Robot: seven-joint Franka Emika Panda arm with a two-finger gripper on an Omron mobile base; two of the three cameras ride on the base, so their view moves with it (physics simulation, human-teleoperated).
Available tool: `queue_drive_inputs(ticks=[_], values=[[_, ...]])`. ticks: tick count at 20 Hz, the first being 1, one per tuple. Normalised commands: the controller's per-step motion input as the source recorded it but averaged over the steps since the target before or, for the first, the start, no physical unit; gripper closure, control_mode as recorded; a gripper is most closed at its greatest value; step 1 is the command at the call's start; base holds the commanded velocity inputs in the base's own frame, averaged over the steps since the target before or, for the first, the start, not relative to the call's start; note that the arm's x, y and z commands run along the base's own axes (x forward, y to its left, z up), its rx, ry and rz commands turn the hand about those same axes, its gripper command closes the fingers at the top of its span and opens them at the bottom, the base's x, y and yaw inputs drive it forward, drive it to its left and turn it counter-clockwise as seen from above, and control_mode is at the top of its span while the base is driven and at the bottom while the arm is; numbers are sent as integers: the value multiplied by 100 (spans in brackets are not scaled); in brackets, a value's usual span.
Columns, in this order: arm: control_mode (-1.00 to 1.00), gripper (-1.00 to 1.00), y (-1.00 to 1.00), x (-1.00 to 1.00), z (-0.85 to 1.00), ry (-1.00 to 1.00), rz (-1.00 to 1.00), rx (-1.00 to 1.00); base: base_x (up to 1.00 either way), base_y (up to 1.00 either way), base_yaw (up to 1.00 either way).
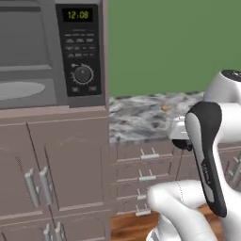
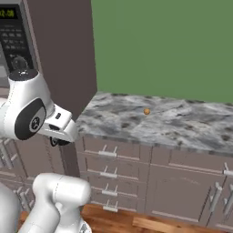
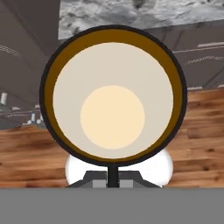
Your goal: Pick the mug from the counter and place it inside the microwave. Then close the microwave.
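In the hand view I look straight into the mug (image 3: 113, 100), with its black wall, cream inside and pale bottom. My gripper (image 3: 113, 177) is shut on the handle. The mug hangs off the counter (image 1: 141, 117), in front of the drawers and above the wooden floor. In the base views the hand (image 2: 59, 127) sits low by the cabinet corner, with a dark bit of the mug (image 2: 57, 142) under it. The microwave (image 1: 80, 52) stands up to the left with its cavity showing and a round turntable (image 1: 19, 89) inside. Its door is out of view.
A tiny orange lump (image 2: 146, 111) lies on the marbled counter (image 2: 173, 123). Mauve-brown drawers with silver handles (image 1: 149, 155) run below it, and tall cabinet doors (image 1: 70, 174) stand under the microwave. A green wall is behind. My own arm link (image 1: 207, 155) blocks the right of the left base view.
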Motion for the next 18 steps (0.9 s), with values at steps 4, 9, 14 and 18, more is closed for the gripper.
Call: queue_drive_inputs(ticks=[4,9,14,18], values=[[100,100,0,0,0,0,0,0,-20,97,26],[100,100,0,0,0,0,0,0,5,93,16],[100,100,0,0,0,0,0,0,4,53,-5],[100,100,0,0,0,0,0,0,14,47,-4]])
